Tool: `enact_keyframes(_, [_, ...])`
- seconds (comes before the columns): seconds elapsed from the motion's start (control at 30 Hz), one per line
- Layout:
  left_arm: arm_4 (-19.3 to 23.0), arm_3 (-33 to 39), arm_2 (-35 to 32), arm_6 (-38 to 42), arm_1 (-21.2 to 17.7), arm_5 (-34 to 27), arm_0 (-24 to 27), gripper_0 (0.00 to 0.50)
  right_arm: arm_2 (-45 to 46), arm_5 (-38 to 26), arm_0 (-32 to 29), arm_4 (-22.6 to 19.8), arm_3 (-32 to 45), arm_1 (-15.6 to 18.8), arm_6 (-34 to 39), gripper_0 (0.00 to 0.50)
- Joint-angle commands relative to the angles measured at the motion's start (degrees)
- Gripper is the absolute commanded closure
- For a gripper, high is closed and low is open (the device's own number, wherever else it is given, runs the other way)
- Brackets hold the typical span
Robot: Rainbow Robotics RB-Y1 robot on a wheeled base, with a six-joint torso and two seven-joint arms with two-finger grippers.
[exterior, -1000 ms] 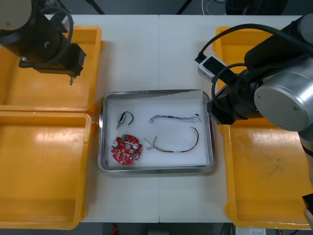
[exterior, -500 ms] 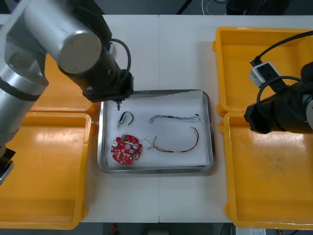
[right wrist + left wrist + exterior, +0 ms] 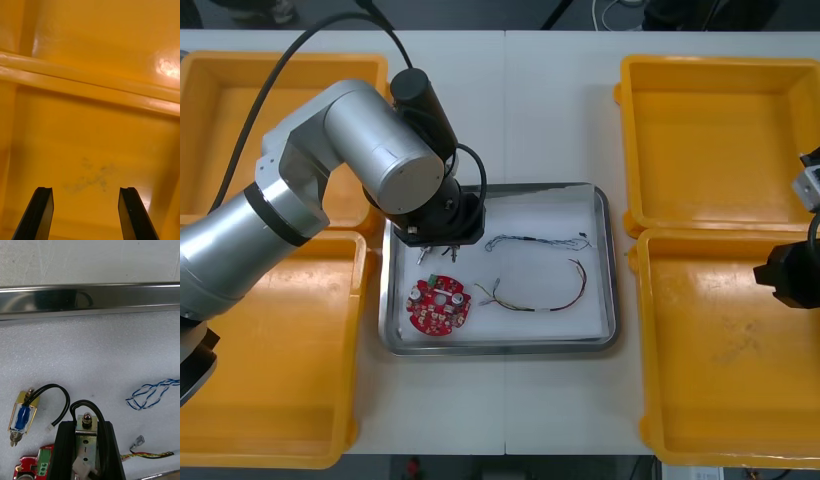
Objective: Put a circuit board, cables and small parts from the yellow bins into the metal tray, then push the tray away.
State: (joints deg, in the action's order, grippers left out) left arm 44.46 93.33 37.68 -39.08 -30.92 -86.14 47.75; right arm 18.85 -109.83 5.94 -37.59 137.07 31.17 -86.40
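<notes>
Against one second ago: left pincer [image 3: 437, 247] no longer above the far-left yellow plastic bin [image 3: 240, 130], now low inside the far-left corner of the shallow rectangular metal tray [image 3: 500, 348]. Clamped narrow on a small silver metal part with a looped black lead [image 3: 85, 427], not yet let go. Right pincer [image 3: 85, 191] pulled back over the near-right yellow plastic bin [image 3: 720, 350], fingers wide apart, nothing between them. Judged: last part delivery under way, all four bins apparently bare, so release and the push across the light worktop [image 3: 550, 110] left to do. Already in the tray: round red circuit board [image 3: 438, 306] studded with components, thin twisted blue and white cable [image 3: 535, 240], curved red and yellow cable [image 3: 550, 295] ending in a small metal terminal, and a brass-framed small metal part with a blue coil [image 3: 22, 418], black lead, white plug, just beside the held one. Tray rim polished and mirror-like; lining white and pebbly, foam-like. Bin floor glossy, faintly scuffed.
</notes>
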Motion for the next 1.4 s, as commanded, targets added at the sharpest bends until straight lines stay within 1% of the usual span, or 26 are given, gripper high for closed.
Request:
enact_keyframes(0.03, [-2.27,-0.78,2.58,-5.13,1.83,1.85,2.78,0.500,1.89,-0.17,-3.04,-0.38,1.88,1.79,3.61,0.000])
enact_keyframes(0.07, [-2.80,-0.95,3.02,-5.04,2.09,2.12,2.78,0.500,1.81,-0.17,-3.65,0.15,1.79,1.79,3.96,0.000])
enact_keyframes(0.17, [-2.80,-0.86,3.10,-5.04,2.09,2.29,2.78,0.494,1.89,-0.17,-4.09,-0.02,0.65,1.79,4.40,0.000])
enact_keyframes(0.2, [-2.80,-0.86,3.02,-5.04,2.09,2.29,2.78,0.464,1.81,-0.17,-4.09,-0.11,0.12,1.79,4.49,0.000])
enact_keyframes(0.23, [-2.80,-0.86,3.02,-5.04,2.09,2.29,2.78,0.371,1.81,-0.17,-4.09,-0.29,-0.49,1.79,4.49,0.000])
enact_keyframes(0.27, [-2.80,-0.86,3.02,-5.04,2.09,2.29,2.96,0.251,1.72,-0.17,-4.09,-0.38,-1.20,1.79,4.57,0.000])
enact_keyframes(0.3, [-2.71,-0.86,3.02,-5.04,2.18,2.29,2.96,0.170,1.63,-0.17,-4.09,-0.55,-1.63,1.79,4.66,0.000])
enact_keyframes(0.37, [-2.63,-0.86,3.02,-5.04,2.09,2.29,3.13,0.019,1.54,-0.17,-4.18,-0.64,-1.99,1.79,4.84,0.000])
enact_keyframes(0.4, [-2.54,-0.86,3.02,-5.04,2.09,2.29,3.22,0.000,1.54,-0.17,-4.36,-0.55,-1.99,1.79,4.84,0.000])
enact_keyframes(0.57, [-1.92,-0.34,2.14,-5.13,2.09,1.94,3.40,0.000,1.63,-0.17,-5.15,1.29,-1.99,1.79,5.89,0.000])
enact_keyframes(0.63, [-1.75,0.37,1.17,-5.30,2.18,0.45,3.40,0.000,1.63,-0.17,-5.32,2.00,-2.25,1.79,6.24,0.000])
enact_keyframes(0.73, [-1.31,2.48,-1.38,-5.48,2.09,-3.24,3.40,0.000,1.72,-0.17,-5.32,2.53,-3.13,1.79,6.59,0.000])
enact_keyframes(0.87, [-0.78,6.69,-6.74,-6.01,2.18,-11.15,3.05,0.000,2.07,-0.17,-5.32,2.70,-3.83,1.79,7.39,0.000])
enact_keyframes(0.9, [-0.78,6.69,-6.74,-6.01,2.18,-11.15,3.05,0.000,2.07,-0.17,-5.32,2.70,-3.83,1.79,7.39,0.000])
enact_keyframes(0.93, [-0.52,8.89,-9.02,-6.53,2.01,-13.70,2.52,0.000,2.07,-0.17,-5.32,2.61,-4.01,1.79,7.65,0.000])
enact_keyframes(0.97, [-0.34,9.86,-10.08,-7.24,1.83,-14.93,2.17,0.000,2.07,-0.17,-5.32,2.61,-4.01,1.79,7.82,0.000])
enact_keyframes(1.07, [1.07,13.55,-15.44,-10.58,0.69,-19.15,0.06,0.000,2.07,-0.17,-5.32,2.35,-4.01,1.79,8.18,0.000])
enact_keyframes(1.1, [1.33,14.25,-16.32,-11.28,0.42,-19.68,-0.38,0.000,2.07,-0.17,-5.32,2.26,-4.01,1.79,8.18,0.000])
enact_keyframes(1.2, [3.17,18.03,-21.86,-15.23,-1.68,-23.86,-2.58,0.000,2.07,-0.17,-5.15,1.73,-4.01,2.05,7.91,0.000])
enact_keyframes(1.3, [3.70,20.49,-25.28,-18.22,-3.18,-23.86,-4.42,0.000,2.07,-0.17,-4.62,0.94,-3.92,2.67,7.65,0.000])
enact_keyframes(1.4, [3.79,22.60,-28.80,-21.91,-5.02,-23.86,-6.62,0.000,1.72,-0.17,-3.65,-1.69,-3.92,4.08,8.09,0.000])
